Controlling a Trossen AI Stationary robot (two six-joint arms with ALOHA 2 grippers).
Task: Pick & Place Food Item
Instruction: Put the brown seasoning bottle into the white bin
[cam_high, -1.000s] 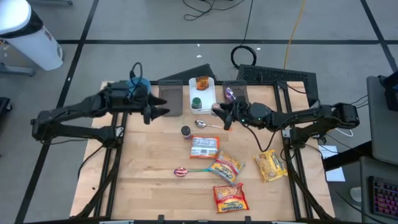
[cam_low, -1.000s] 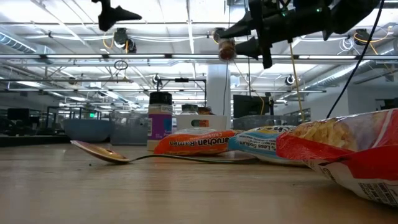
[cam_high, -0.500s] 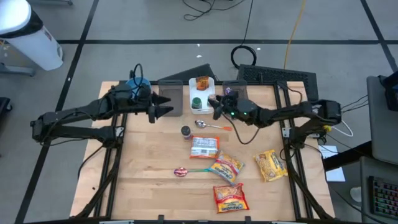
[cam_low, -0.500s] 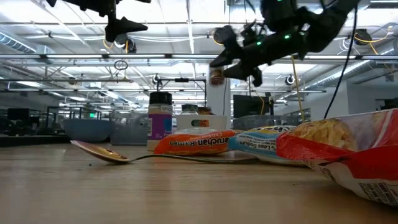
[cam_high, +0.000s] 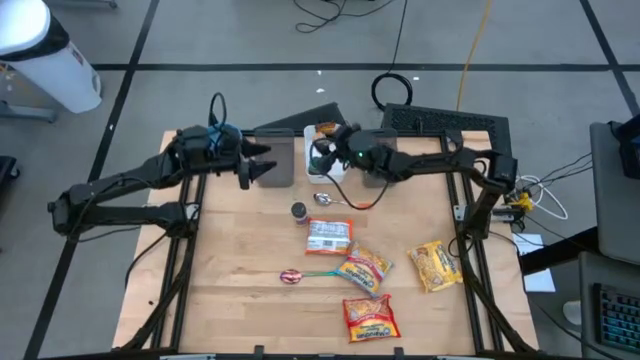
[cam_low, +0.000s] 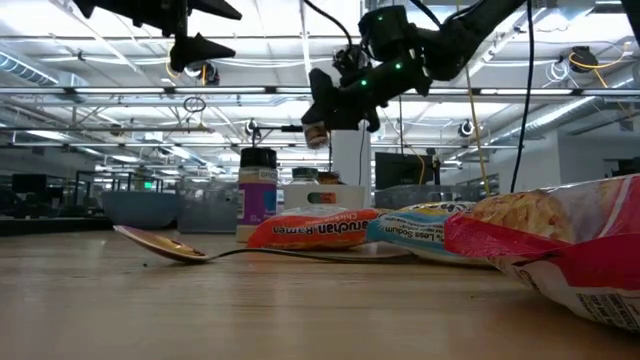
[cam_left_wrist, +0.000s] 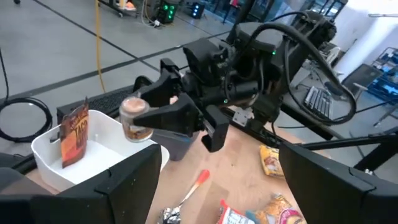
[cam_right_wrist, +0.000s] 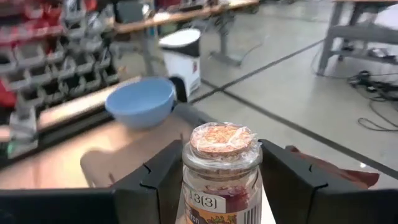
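My right gripper (cam_high: 324, 157) is shut on a small glass jar (cam_right_wrist: 222, 168) with a cork-like lid, held in the air over the white tray (cam_high: 309, 138) at the table's far edge. The jar also shows in the left wrist view (cam_left_wrist: 134, 118) and the low view (cam_low: 316, 133). An orange packet (cam_left_wrist: 75, 133) stands in the tray. My left gripper (cam_high: 262, 170) is open and empty, just left of the tray, above a dark bin (cam_high: 276, 150). My right gripper pinches the jar's glass body (cam_right_wrist: 189, 194) between its two fingers (cam_right_wrist: 155, 186), below the neck. The fingers come about level from the table's right side. The jar stands upright, lid up, lifted clear above the tray.
On the table lie a dark-capped spice bottle (cam_high: 298, 211), a spoon (cam_high: 333, 200), a red-headed spoon (cam_high: 292, 276) and several snack and ramen packets (cam_high: 363, 268). A blue bowl (cam_right_wrist: 140, 99) sits at the far left. A second dark bin (cam_high: 383, 143) stands right of the tray.
My right gripper has carried the jar toward the table's left and far edge, from above the spoon to above the white tray, and has come lower. The jar has stayed upright in the hold.
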